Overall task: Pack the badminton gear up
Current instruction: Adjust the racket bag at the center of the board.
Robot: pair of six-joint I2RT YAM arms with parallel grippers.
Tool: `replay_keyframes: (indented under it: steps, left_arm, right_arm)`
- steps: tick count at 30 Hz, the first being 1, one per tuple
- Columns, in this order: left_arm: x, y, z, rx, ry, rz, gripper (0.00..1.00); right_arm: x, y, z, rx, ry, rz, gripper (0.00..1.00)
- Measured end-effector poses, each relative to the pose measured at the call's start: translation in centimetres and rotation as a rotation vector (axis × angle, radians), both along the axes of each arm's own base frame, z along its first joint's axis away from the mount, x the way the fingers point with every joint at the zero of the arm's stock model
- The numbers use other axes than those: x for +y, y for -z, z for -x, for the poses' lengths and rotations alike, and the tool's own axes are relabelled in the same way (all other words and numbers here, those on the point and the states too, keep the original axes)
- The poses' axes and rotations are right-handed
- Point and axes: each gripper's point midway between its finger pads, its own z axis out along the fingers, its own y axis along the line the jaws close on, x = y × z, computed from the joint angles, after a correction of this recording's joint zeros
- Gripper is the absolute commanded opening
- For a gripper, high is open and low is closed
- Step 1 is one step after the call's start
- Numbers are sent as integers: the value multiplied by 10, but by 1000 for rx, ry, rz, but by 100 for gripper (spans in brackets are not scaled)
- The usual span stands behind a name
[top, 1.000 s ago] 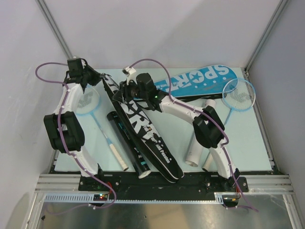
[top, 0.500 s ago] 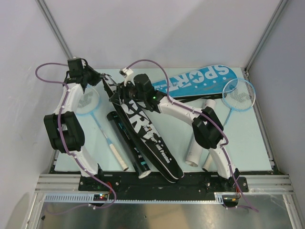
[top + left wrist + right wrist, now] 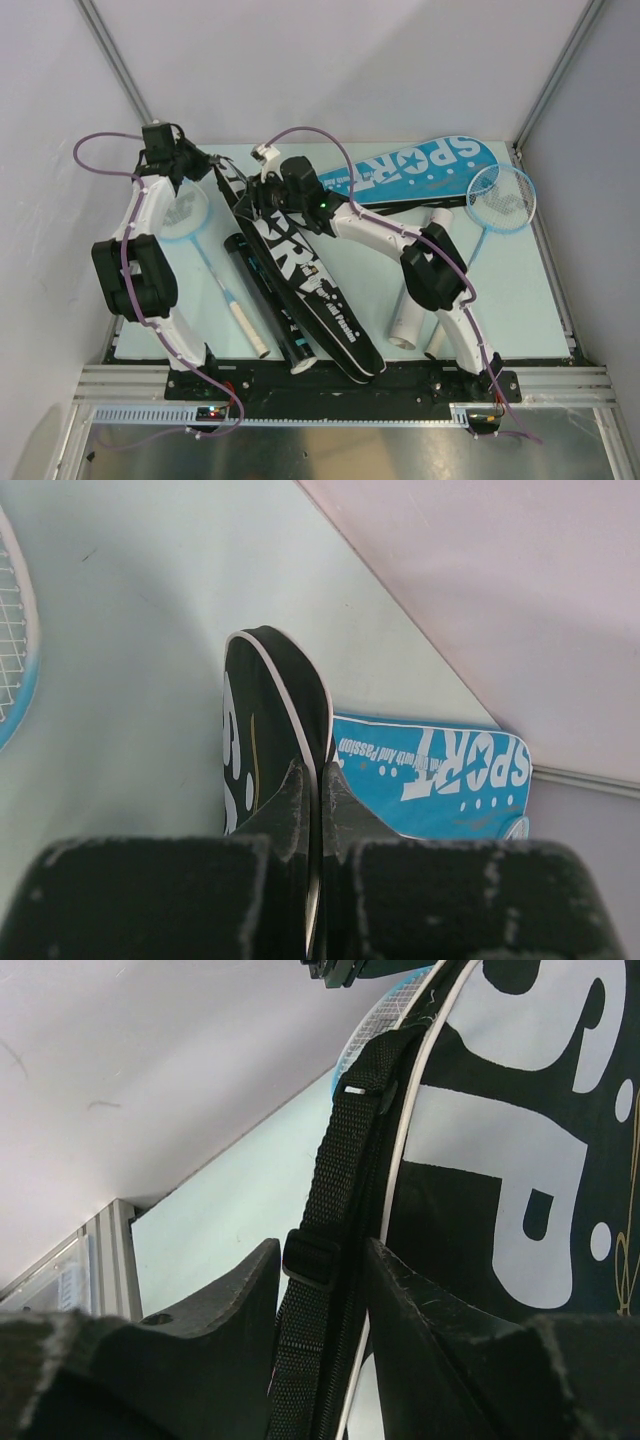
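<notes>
Mint table (image 3: pixel 520 300); black cover (image 3: pixel 262 715) edge buried in left end effector (image 3: pixel 318 777).

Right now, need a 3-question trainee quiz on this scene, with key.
1. True or false: the left gripper is shut on the end of the black cover.
2. What runs between the fingers of the right gripper?
A) a racket handle
B) the strap of the black cover
C) a white tube
3. How many rackets lie outside a cover on the table?

Key
1: true
2: B
3: two; the second racket lies at the left.
</notes>
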Motion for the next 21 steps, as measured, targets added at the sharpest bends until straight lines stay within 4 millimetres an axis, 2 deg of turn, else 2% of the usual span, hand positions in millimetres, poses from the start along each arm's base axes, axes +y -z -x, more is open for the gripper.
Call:
replay_keyframes:
  steps: [1, 5, 6, 9, 21]
  left_arm:
    - [0, 0, 0, 0, 0, -1, 0]
    - [0, 0, 0, 0, -1, -3, 0]
    - [0, 0, 0, 0, -1, -2, 0]
    - [1, 0, 0, 0, 1, -7, 0]
    - [6, 7, 4, 6, -14, -38, 0]
  right_arm:
    - [0, 1, 0, 2, -2, 0, 38]
    - [-1, 1, 0, 6, -14, -4, 7]
    - [-1, 0, 0, 5, -21, -8, 3]
    - [-3, -1, -1, 11, -39, -18, 0]
    - [-19, 1, -20, -10, -11, 19, 0]
